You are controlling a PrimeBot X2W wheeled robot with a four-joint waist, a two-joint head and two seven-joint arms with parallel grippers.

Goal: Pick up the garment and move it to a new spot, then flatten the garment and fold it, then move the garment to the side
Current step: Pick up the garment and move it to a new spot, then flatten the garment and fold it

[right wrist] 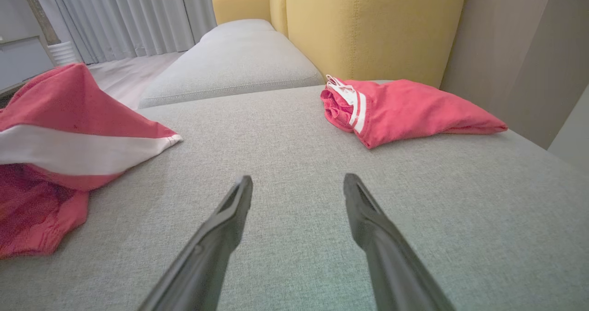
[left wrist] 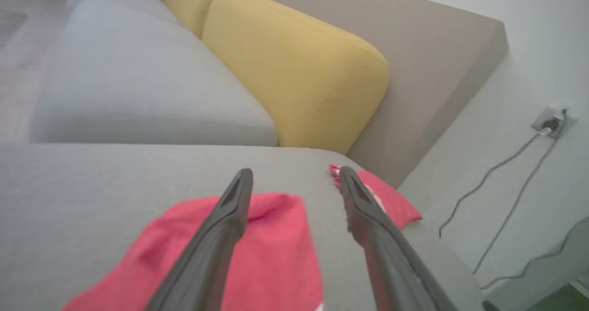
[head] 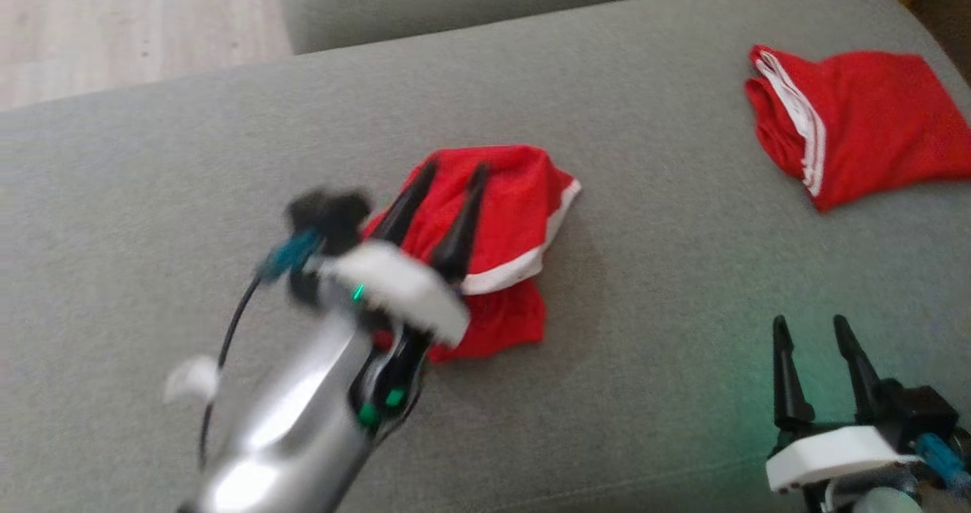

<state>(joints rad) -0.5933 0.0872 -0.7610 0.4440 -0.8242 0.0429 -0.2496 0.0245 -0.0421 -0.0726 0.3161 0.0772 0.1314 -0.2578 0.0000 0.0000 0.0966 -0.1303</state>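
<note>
On the couch (head: 152,156), the left gripper (head: 454,171) over the crumpled garment (head: 516,209) and the right gripper (head: 810,322) are both hanging wide open, empty; flattening is likely coming next, needing edges pinched.

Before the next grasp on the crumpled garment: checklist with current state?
1. Left gripper open: ok, fingers spread.
2. Left gripper over the crumpled garment: ok, lined up above it.
3. Left fingertips touching cloth: cannot tell; the head view is blurred there.
4. Right gripper open and empty: ok, over bare cushion.
5. Crumpled garment flat: not ok; bunched, with its white band folded over.
6. Folded garment out of the way: ok, apart at the cushion's far right.
</note>
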